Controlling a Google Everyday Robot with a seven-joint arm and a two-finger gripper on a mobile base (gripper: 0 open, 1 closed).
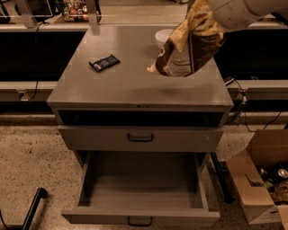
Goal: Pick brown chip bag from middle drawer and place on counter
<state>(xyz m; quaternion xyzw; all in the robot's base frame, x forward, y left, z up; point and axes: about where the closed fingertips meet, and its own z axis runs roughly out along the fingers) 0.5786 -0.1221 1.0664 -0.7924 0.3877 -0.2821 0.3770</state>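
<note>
The brown chip bag [189, 49] hangs tilted in the air over the right back part of the counter [117, 87], its shadow on the surface below it. My gripper [203, 10] is at the top right, opening at the bag's upper end, with the white arm [243, 9] reaching in from the right. The fingers show in front of the bag. The middle drawer [141, 191] is pulled open at the bottom of the cabinet and holds nothing that I can see.
A small black wrapped bar [104, 63] lies on the counter's left back part. A white bowl [162, 36] stands behind the bag, partly hidden. The drawer above [140, 137] is shut. An open cardboard box [256, 184] sits on the floor at the right.
</note>
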